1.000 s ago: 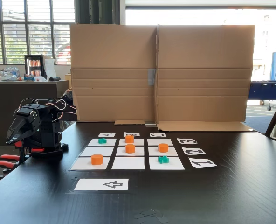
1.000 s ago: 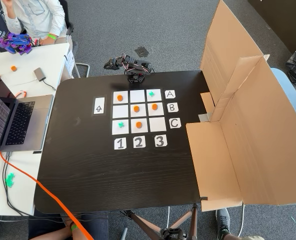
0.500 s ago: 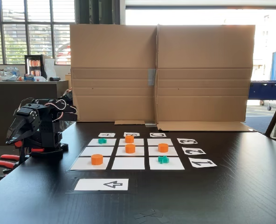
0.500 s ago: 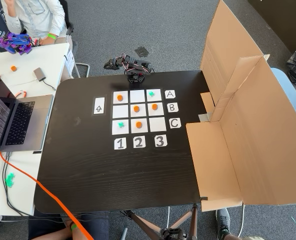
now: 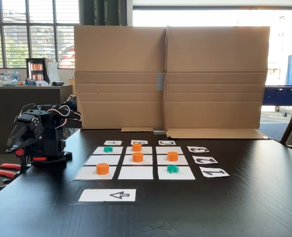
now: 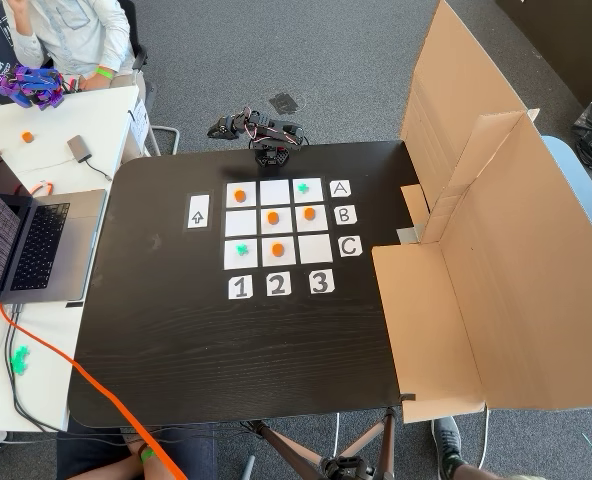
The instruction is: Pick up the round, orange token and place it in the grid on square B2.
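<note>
The grid (image 5: 135,173) (image 6: 276,193) of nine white paper cells lies mid-table. An orange token (image 5: 137,157) (image 6: 273,217) stands on its centre cell, B2. Three more orange tokens sit on other cells: front-left (image 5: 102,169), right-middle (image 5: 172,156) and back-centre (image 5: 137,146) in the fixed view from the table's front. Teal cross pieces (image 5: 108,149) (image 5: 172,169) occupy two corners. The black arm (image 6: 270,152) is folded at the table's edge, away from the grid. Its gripper (image 5: 12,146) points down, the fingers together on nothing.
A tall cardboard wall (image 5: 170,79) (image 6: 476,230) lines one side of the table. A white arrow card (image 5: 108,195) and number cards (image 5: 205,160) border the grid. Red-handled clamps (image 5: 3,173) hold the arm's base. A laptop (image 6: 26,240) and an orange cable (image 6: 86,380) lie beside the table.
</note>
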